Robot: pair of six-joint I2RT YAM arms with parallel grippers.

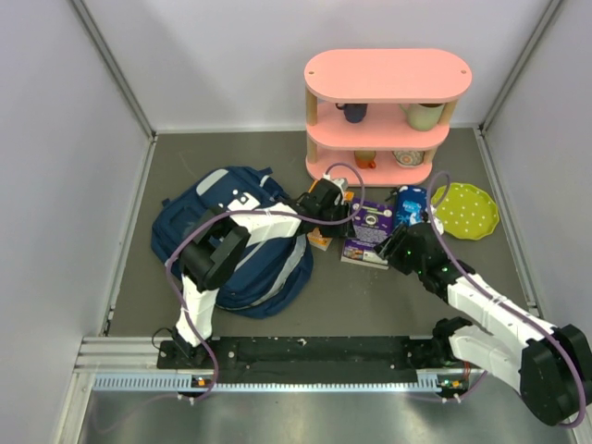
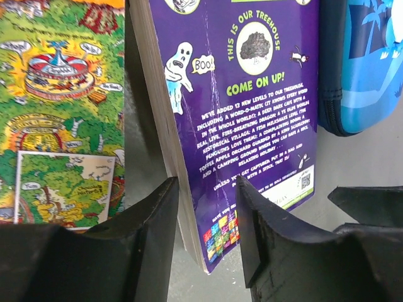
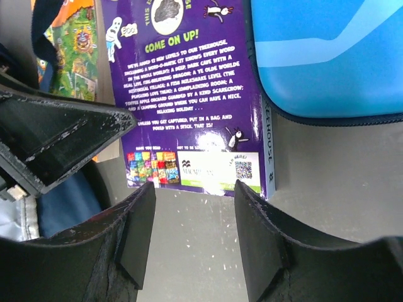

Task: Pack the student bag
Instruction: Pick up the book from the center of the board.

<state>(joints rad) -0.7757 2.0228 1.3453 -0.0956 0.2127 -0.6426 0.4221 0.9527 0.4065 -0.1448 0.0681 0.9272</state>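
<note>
The student bag (image 1: 242,242), navy with white patches, lies at the left of the table, and my left arm reaches across it. My left gripper (image 1: 340,211) stands open astride the near corner of a purple book (image 2: 252,94). One finger (image 2: 151,233) is by the page edge and the other (image 2: 267,233) is over the cover, with small gaps showing. My right gripper (image 3: 195,233) is open over bare table just short of the purple book's (image 3: 182,88) bottom edge, and holds nothing.
A green illustrated book (image 2: 56,113) lies left of the purple one. A blue pencil case (image 1: 410,205) touches its right side. A green dotted plate (image 1: 465,211) sits at the right, and a pink shelf (image 1: 384,79) with cups stands behind.
</note>
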